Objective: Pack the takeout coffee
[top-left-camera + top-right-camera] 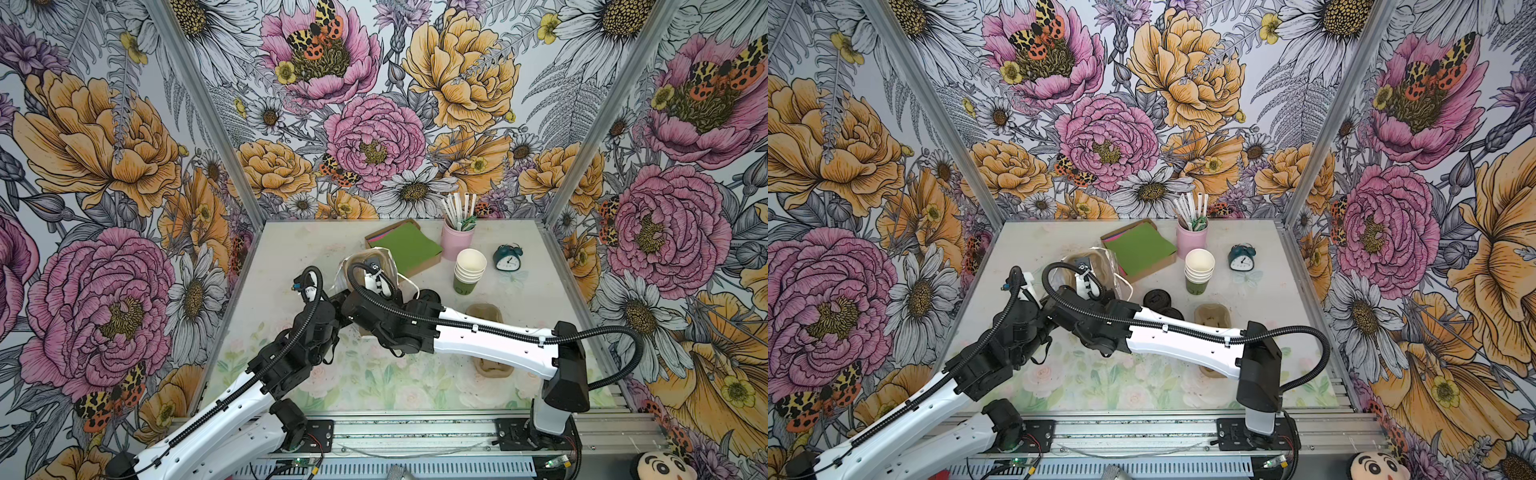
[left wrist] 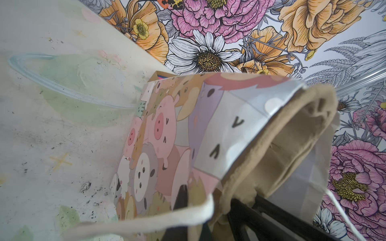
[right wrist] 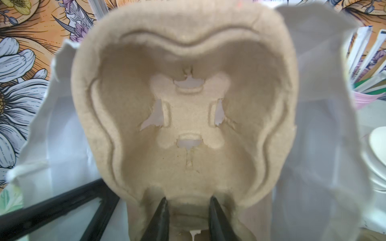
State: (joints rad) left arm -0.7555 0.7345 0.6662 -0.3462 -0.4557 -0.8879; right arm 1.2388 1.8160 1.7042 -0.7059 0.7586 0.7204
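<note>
both at bag (image 2: 167, 135): left gripper (image 1: 336, 289) pressed together at rim, right gripper (image 3: 188, 201) pinching tray (image 3: 188, 114) edge inside.

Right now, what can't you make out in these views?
Coffee: in no view; cannot tell whether the arms hide it.
Bag bottom: both wrist views, blocked by the carrier.
Left gripper grip: a blurred dark edge in the left wrist view; in both top views, behind the right arm.
Spare carrier: middle under that arm.
</note>
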